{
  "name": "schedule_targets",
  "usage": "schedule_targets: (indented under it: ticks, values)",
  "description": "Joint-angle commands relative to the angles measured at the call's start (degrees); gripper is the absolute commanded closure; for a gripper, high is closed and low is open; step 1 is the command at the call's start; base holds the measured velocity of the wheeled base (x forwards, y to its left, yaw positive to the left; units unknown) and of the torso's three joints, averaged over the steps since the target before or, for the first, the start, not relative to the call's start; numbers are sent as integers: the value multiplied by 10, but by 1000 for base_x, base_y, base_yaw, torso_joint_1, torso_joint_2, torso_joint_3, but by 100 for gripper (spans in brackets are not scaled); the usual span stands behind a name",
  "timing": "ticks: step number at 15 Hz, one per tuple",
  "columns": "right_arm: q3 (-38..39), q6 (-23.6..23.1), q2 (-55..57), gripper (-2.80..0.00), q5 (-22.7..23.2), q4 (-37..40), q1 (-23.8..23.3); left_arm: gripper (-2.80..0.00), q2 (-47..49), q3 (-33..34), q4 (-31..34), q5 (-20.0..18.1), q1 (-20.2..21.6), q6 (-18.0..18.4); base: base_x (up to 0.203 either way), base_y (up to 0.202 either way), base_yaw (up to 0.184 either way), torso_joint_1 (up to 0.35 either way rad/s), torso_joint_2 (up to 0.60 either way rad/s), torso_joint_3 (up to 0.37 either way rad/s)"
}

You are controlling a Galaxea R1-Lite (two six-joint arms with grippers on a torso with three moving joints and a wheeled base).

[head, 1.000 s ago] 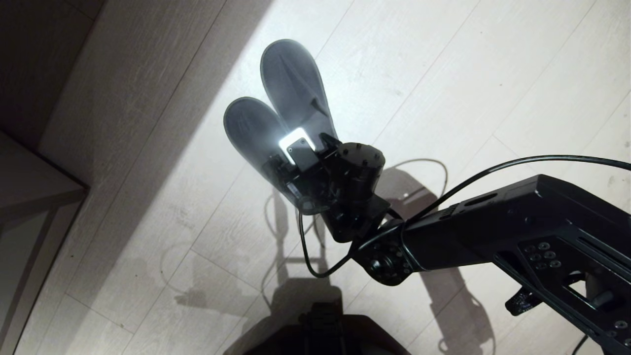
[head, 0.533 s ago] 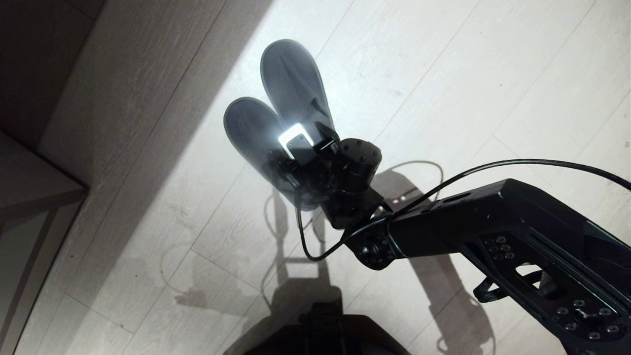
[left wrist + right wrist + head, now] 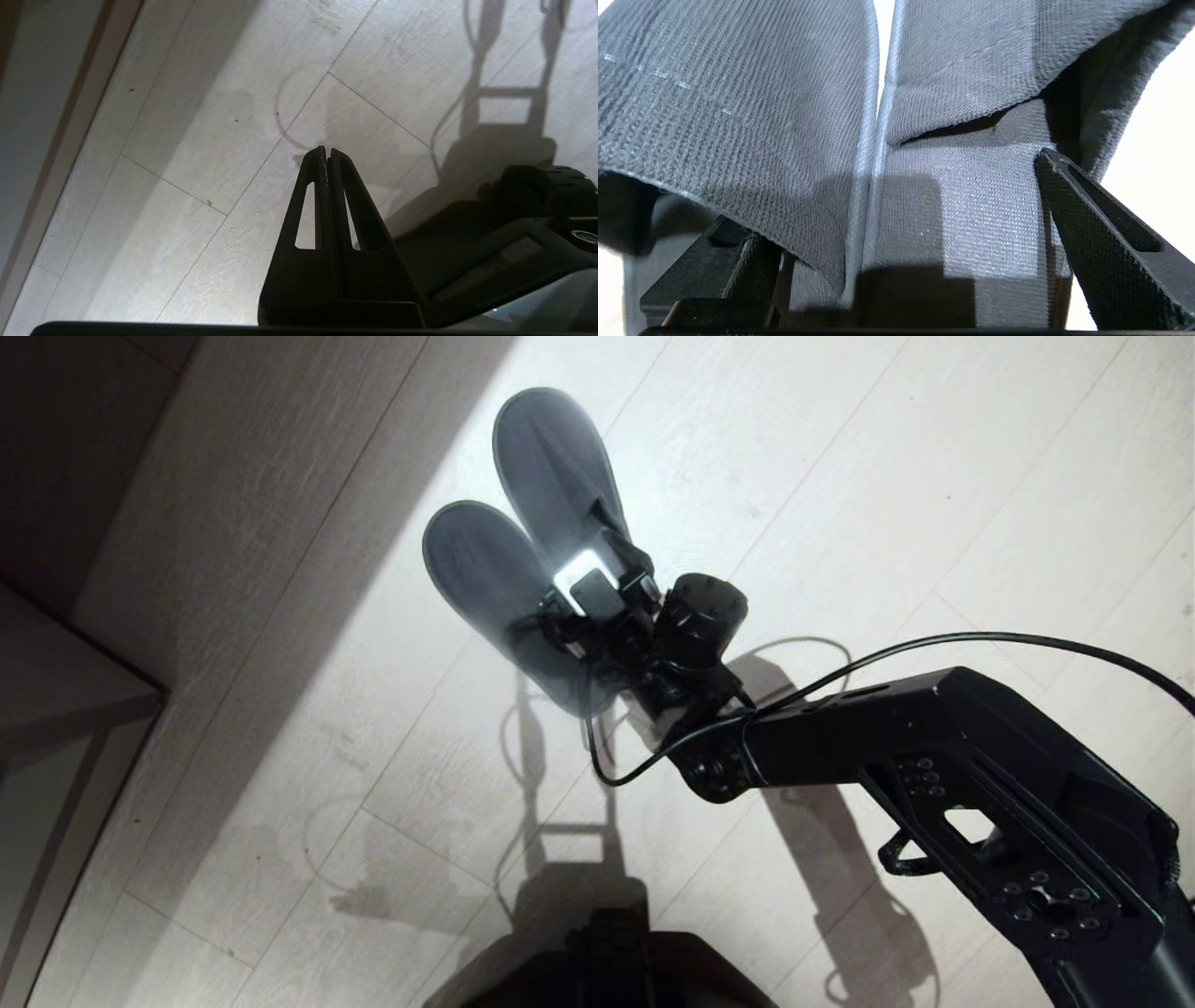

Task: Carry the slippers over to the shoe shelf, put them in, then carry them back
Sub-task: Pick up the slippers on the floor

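As the head view looks down on the pale wooden floor [image 3: 887,476], the right tool [image 3: 597,593] reaches forward from the black right arm [image 3: 934,756] and sits at the heel end of the slippers [image 3: 541,495]. The two grey slippers lie side by side with their toes pointing away from the robot and spreading a little apart, both in a bright band of light. At the left edge a corner of pale furniture [image 3: 65,691] stands in the dark, well apart from the slippers. In the left wrist view, the left tool [image 3: 326,154] hangs over the bare floor with its two fingers pressed together and nothing between them. In the right wrist view, the slippers [image 3: 784,116] fill nearly the whole picture, their inner edges touching, and the right tool [image 3: 896,233] has its jaws spread wide, one finger [image 3: 1092,242] on each outer side of the pair.
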Motion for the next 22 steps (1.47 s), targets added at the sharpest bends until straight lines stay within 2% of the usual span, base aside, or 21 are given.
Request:
schedule_targets:
  ticks: [1,4,7,14,18,22]
  values:
    - [-37,-4,20,-280,21,-4,-10,0,0,0,0,0,1,0,0,0,0,0,0,0]
    - [-49,-7,21,-280,55,-12,-11,0,0,0,0,0,1,0,0,0,0,0,0,0]
    - [-36,-14,19,-280,60,-15,-12,0,0,0,0,0,1,0,0,0,0,0,0,0]
    - [200,-4,-70,-280,90,-7,-13,0,0,0,0,0,1,0,0,0,0,0,0,0]
    - [274,-1,-127,-280,104,34,-13,0,0,0,0,0,1,-1,0,0,0,0,0,0]
    - [325,0,-187,-280,106,123,-20,0,0,0,0,0,1,-2,0,0,0,0,0,0]
